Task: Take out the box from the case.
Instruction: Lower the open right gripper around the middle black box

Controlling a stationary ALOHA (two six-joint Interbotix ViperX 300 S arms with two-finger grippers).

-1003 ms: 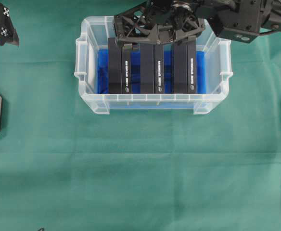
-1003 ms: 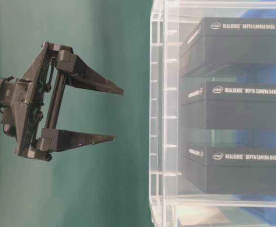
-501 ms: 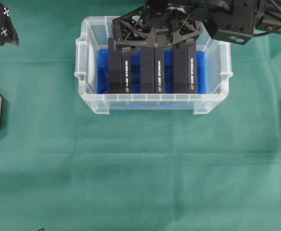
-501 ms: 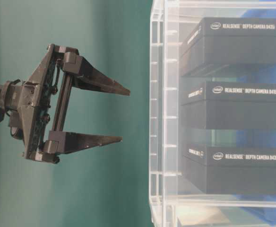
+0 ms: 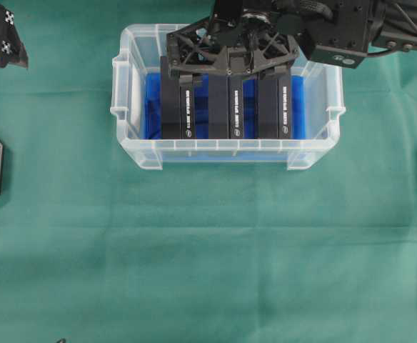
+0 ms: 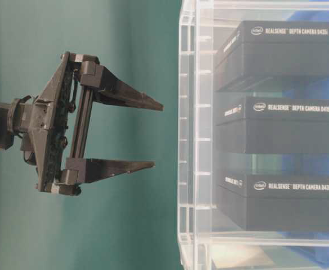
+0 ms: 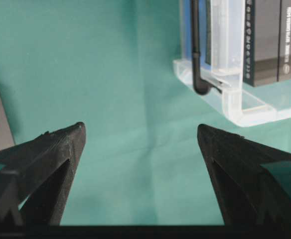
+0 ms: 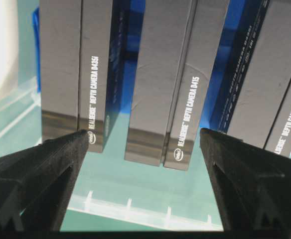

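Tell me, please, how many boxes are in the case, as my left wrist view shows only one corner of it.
Observer: Three black boxes stand side by side in the case, on its blue lining.
Operator: Thank you. Where is the right end effector?
Observer: The right end effector hangs above the far end of the case, jaws wide open, holding nothing.
Operator: Which box is it lined up with?
Observer: Its wrist view shows the middle box, labelled D415, centred between the fingers.
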